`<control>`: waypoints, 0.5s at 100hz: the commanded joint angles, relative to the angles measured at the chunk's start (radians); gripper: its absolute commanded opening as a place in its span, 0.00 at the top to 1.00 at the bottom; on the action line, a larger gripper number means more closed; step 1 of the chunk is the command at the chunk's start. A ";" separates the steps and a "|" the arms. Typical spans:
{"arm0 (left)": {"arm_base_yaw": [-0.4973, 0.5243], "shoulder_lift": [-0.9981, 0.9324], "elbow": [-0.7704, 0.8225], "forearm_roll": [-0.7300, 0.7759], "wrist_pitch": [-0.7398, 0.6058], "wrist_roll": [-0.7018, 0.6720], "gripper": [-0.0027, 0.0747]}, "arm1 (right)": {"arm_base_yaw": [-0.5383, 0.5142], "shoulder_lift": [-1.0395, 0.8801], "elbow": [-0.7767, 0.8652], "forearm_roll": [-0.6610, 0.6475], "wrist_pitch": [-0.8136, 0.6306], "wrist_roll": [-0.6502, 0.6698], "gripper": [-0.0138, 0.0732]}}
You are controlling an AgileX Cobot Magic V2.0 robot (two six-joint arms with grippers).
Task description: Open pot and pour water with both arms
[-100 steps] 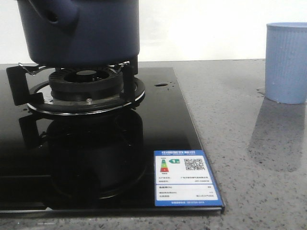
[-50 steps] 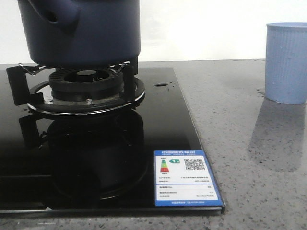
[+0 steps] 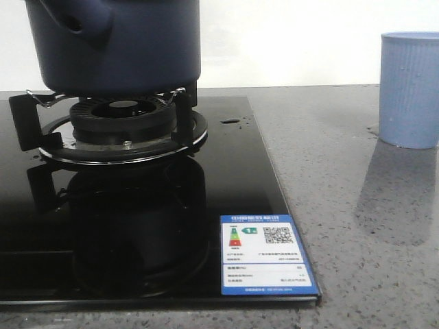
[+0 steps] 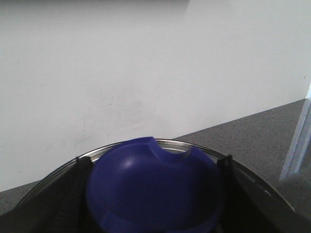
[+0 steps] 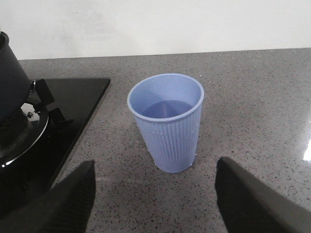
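Note:
The dark navy pot [image 3: 123,48] stands on the burner's supports at the back left, its tubular stub [image 3: 86,24] facing me; its top is cut off in the front view. Its side also shows in the right wrist view [image 5: 9,82]. My left gripper [image 4: 153,194] is open around the blue lid knob [image 4: 150,179], with the lid's steel rim [image 4: 204,144] behind it. My right gripper [image 5: 155,194] is open above the counter, its jaws wide apart, just in front of the ribbed pale blue cup [image 5: 167,126]. Water [image 5: 167,109] lies in the cup. A small drop [image 3: 230,122] shines on the stove glass.
The black glass stove [image 3: 240,185] has a round burner [image 3: 123,123] and a blue energy label [image 3: 264,253] at its front right corner. The cup [image 3: 410,89] stands at the right on the speckled grey counter [image 3: 357,226]. A white wall is behind.

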 commanded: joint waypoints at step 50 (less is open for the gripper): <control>0.223 -0.228 -0.035 0.007 0.013 0.003 0.49 | -0.004 0.025 0.116 0.007 -0.252 -0.008 0.30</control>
